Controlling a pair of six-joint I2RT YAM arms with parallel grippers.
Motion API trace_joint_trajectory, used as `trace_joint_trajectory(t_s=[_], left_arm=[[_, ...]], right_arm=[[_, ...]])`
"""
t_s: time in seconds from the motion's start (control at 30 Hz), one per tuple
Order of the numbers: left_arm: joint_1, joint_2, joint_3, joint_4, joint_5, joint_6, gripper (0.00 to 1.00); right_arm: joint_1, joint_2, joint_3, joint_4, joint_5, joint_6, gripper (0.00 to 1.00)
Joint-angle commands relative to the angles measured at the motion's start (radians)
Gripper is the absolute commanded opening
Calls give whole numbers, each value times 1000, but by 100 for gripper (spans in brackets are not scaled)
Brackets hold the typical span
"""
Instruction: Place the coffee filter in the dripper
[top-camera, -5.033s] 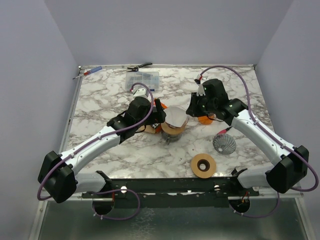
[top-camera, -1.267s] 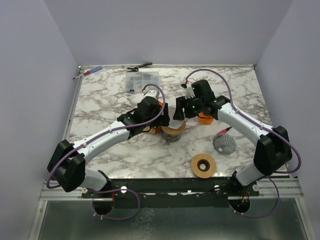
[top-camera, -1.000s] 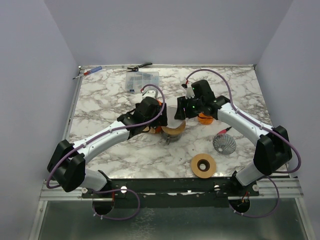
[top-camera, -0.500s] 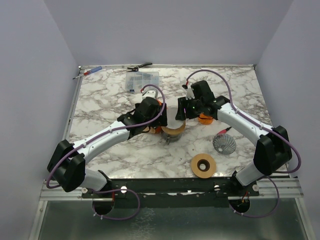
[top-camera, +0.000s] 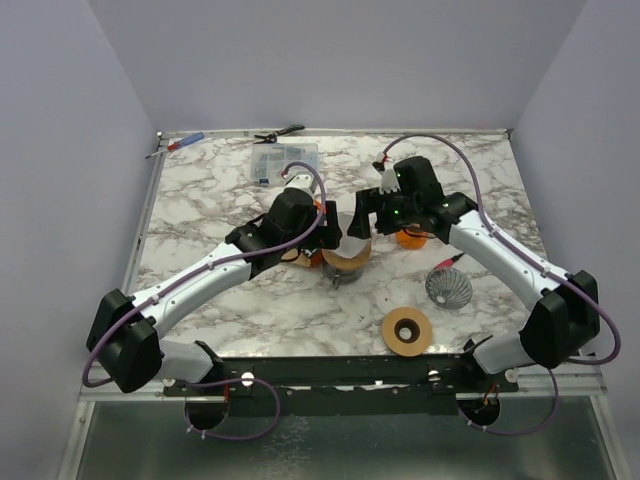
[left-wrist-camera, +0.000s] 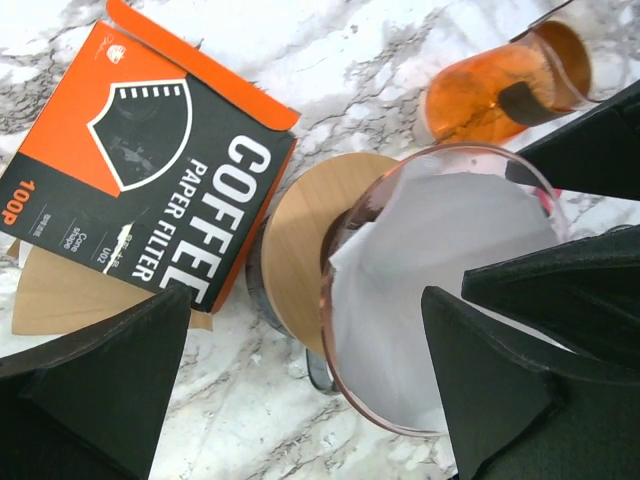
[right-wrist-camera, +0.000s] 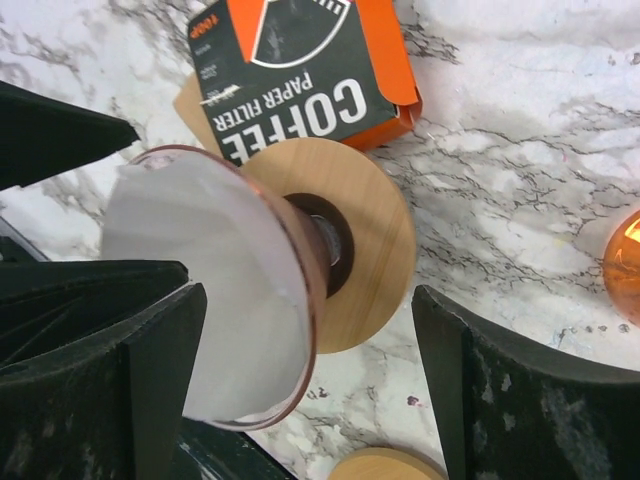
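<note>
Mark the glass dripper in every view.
Top external: dripper mid-picture.
Left wrist: right of centre, white filter inside.
Right wrist: left of centre.
Shared landmark: orange cup beside it.

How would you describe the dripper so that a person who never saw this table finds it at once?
Look at the middle of the marble table, beside the orange filter box. The dripper is the clear pinkish glass cone on a round wooden collar; only it holds a white paper filter.
</note>
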Motion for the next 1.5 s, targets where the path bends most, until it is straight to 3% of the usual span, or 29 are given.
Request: trace_joint_trajectory(t_s=[0.0,0.33,0.6,0.9,1.2,1.47], left_arm=[[-2,-51,29,47,66,6,99],[14,-104,5,102,115,2,99],[145,-166,-67,167,292,-47,99],[337,-258,-163,198,435,-78,99],[444,-263,-178,176,496,-92,99],[469,-264,-131,45,400,17,99]], right_arm=[[-7,-59,5,19,-39,18,90],[-122,-154,-105,134,-291,101,94],[-204,-250,-234,203,-432,159,93],[-236,-397,-421,230,-422,182,88],[-236,-359,-625,338,-424,199,73],[-228,-265,-754,523,-416,217,64]])
